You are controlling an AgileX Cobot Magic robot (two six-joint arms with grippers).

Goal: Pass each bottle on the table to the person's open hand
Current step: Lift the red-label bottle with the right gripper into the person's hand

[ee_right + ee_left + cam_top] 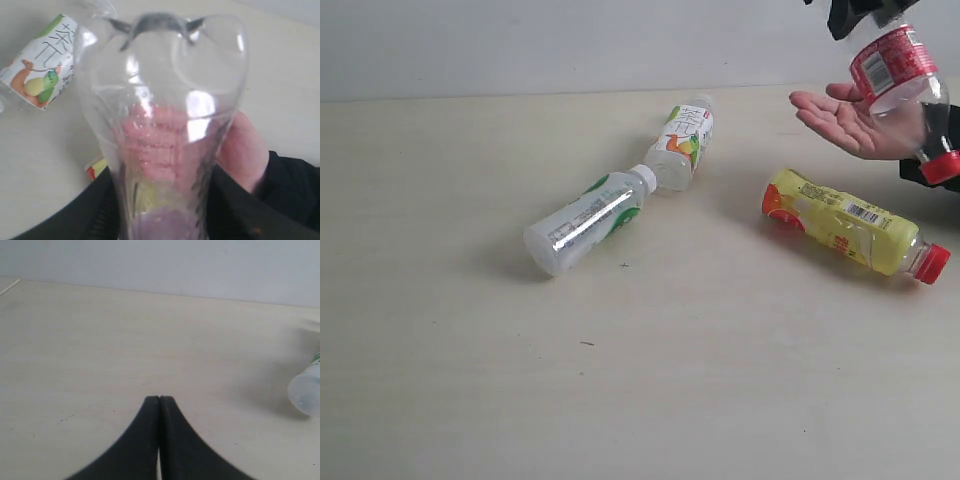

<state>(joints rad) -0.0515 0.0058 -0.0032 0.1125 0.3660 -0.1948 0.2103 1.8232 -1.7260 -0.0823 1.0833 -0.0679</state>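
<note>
Four bottles.
Three lie on table [470, 380]: one yellow bottle [840, 228] with red cap, two clear with green labels.
Front green-label bottle [582, 222], white cap touching back green-label bottle [685, 140].
Fourth, red-label bottle [892, 68]: up in air, red cap down, pinched by right gripper [866, 16], right by person's hand [840, 118].
One hand, open, palm up; touching bottle or not, cannot tell.
Left gripper [159, 402] squeezed closed, empty, over table.

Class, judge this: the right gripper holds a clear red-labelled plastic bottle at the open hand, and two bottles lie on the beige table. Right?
No: the exterior view shows three on the beige table, one yellow plastic bottle, two clear green-labelled bottles.
</note>
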